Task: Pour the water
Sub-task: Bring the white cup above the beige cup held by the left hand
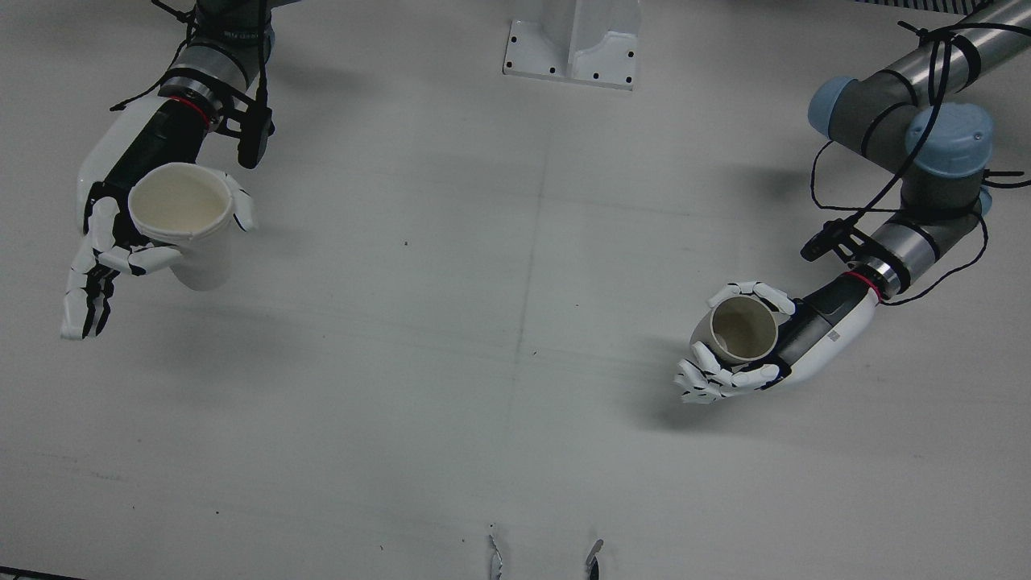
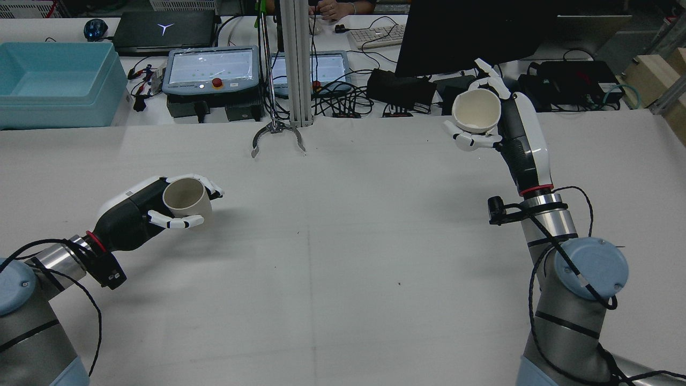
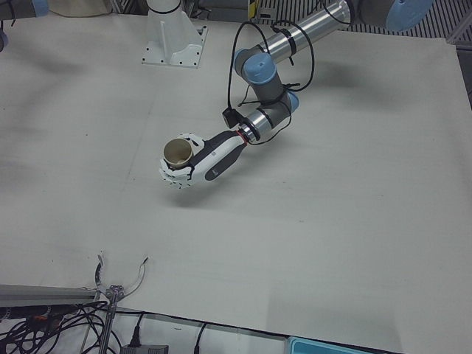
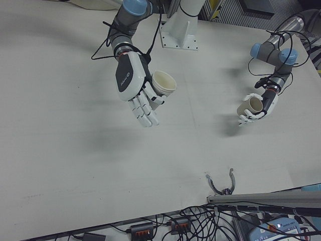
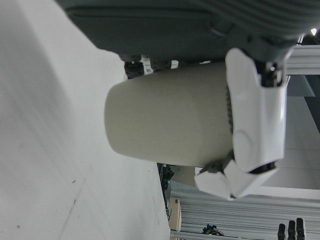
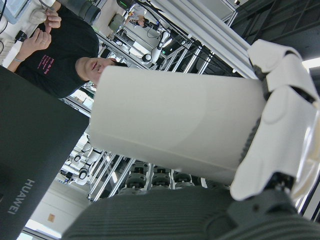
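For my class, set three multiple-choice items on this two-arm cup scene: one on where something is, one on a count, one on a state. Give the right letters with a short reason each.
1. Which hand holds its cup higher above the table?
A. left hand
B. right hand
C. both rest on the table

2. How many cups are in the scene?
A. one
B. two
C. three

3. How is the cup in the left hand held?
A. roughly upright, mouth up
B. upside down
C. lying flat on the table

Key:
1 B: the rear view shows the right hand raised well up with the white cup, while the left hand is low near the table.
2 B: one cup shows in each hand.
3 A: the front view looks down into the open mouth of the beige cup.
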Available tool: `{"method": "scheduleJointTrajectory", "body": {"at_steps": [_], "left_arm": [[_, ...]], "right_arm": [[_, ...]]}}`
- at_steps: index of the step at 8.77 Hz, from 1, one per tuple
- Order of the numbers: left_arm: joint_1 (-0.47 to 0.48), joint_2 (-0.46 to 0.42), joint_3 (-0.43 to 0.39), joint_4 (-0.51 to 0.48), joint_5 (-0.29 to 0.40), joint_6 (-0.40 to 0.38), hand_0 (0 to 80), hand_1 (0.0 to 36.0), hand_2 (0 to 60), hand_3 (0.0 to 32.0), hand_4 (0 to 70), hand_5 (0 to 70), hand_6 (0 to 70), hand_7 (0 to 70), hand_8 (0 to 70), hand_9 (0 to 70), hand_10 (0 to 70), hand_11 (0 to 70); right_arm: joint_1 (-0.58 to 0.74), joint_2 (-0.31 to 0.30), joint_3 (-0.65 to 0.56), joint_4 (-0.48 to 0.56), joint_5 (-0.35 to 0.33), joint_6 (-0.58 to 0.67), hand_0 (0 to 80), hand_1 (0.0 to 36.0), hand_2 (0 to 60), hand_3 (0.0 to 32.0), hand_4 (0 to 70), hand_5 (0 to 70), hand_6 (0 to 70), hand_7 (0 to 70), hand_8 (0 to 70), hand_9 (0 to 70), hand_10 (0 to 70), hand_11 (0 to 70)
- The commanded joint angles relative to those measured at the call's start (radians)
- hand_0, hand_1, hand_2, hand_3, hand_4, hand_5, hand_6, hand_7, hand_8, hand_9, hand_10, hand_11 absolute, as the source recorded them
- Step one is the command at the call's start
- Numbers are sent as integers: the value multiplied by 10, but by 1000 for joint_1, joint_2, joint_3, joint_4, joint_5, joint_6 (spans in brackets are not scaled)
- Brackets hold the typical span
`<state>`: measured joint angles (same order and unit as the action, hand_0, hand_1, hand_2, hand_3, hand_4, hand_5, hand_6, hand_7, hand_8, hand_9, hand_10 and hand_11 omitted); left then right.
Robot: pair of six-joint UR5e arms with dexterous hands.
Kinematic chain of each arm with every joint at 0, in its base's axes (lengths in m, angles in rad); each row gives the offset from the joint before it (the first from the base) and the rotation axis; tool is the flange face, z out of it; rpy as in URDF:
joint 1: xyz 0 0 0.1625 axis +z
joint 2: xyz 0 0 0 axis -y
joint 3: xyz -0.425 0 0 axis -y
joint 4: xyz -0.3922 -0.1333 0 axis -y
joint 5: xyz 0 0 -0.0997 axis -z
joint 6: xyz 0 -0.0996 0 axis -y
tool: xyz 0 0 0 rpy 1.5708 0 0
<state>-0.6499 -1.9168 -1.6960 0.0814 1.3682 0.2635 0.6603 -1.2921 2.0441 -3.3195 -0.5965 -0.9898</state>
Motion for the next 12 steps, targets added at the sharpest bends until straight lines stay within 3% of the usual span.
{"method": "scheduleJointTrajectory", "body": {"at_steps": [1, 3, 4, 6, 9, 12], "left_arm": [[88, -146, -5, 82, -1, 60, 514, 360, 600, 0, 489, 700, 252, 359, 193, 285, 101, 171], [173, -215, -8, 112, -3, 112, 521, 360, 600, 0, 478, 700, 245, 349, 184, 271, 95, 162], [185, -240, -8, 121, -3, 132, 520, 360, 600, 0, 478, 700, 243, 350, 182, 269, 93, 161], [194, -243, -5, 123, -3, 131, 525, 360, 600, 0, 481, 700, 245, 351, 184, 271, 95, 163], [193, -243, -5, 123, -3, 129, 527, 360, 600, 0, 479, 700, 244, 349, 184, 271, 95, 163], [193, -243, -7, 123, -1, 128, 530, 360, 600, 0, 475, 700, 241, 345, 182, 270, 96, 164]], "right_arm": [[4, 19, 33, 3, -89, -156, 484, 188, 310, 0, 196, 700, 86, 140, 59, 107, 81, 130], [-1, 20, 65, 3, -95, -222, 484, 193, 328, 0, 194, 700, 90, 145, 57, 105, 76, 123], [-5, 20, 111, 1, -136, -318, 486, 194, 329, 0, 194, 700, 90, 145, 55, 102, 74, 120], [-60, 20, 181, -2, -177, -504, 479, 226, 479, 0, 171, 700, 103, 154, 57, 102, 72, 119], [-168, 40, 174, -3, -212, -633, 469, 230, 544, 0, 154, 700, 107, 150, 58, 102, 73, 121], [-166, 40, 174, -21, -279, -681, 463, 239, 600, 0, 147, 700, 108, 147, 62, 107, 79, 129]]}}
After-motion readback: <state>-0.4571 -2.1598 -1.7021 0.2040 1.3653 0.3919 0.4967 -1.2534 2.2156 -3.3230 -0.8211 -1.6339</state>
